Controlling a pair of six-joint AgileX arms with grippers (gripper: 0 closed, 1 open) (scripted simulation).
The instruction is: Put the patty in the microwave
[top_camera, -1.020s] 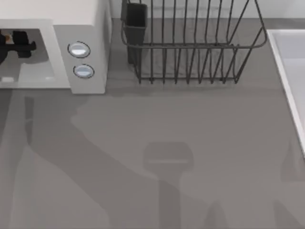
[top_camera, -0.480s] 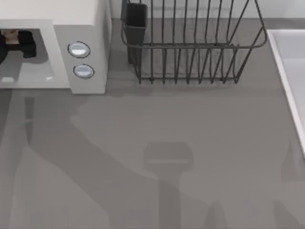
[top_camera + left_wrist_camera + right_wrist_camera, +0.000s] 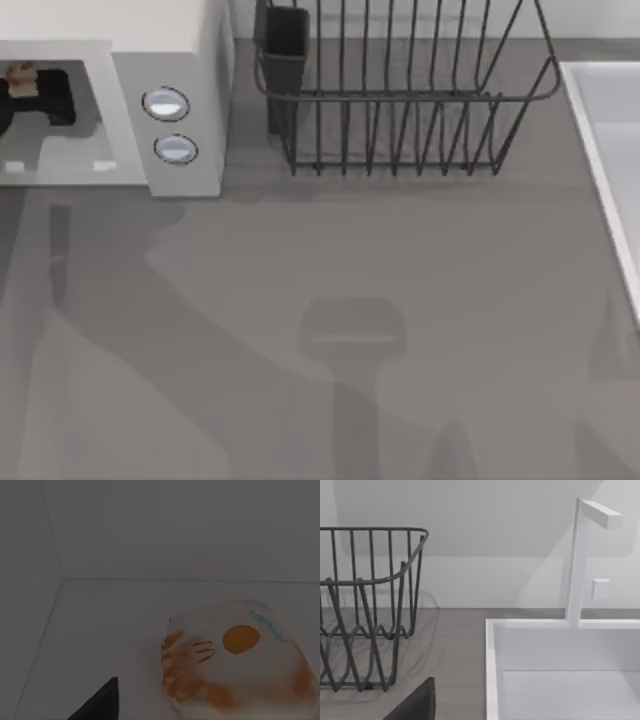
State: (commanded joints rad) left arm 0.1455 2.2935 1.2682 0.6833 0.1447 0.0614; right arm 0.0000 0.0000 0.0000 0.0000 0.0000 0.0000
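A: Looking inside the microwave at the bench's far left, the left tool is in the cavity with the patty right at its tip.

B: Clamped on it? Can't tell, and touching or just beside isn't clear either. Left wrist view has the patty sitting on the cavity floor.

A: Dish rack and sink sit further right.

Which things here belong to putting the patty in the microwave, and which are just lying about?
Part of the job:
- patty, lying on the floor of the cavity
- microwave, at the table's left
- left tool, inside the microwave's cavity

Just lying about:
- black wire dish rack, behind the table's middle
- white sink with its faucet, at the table's right
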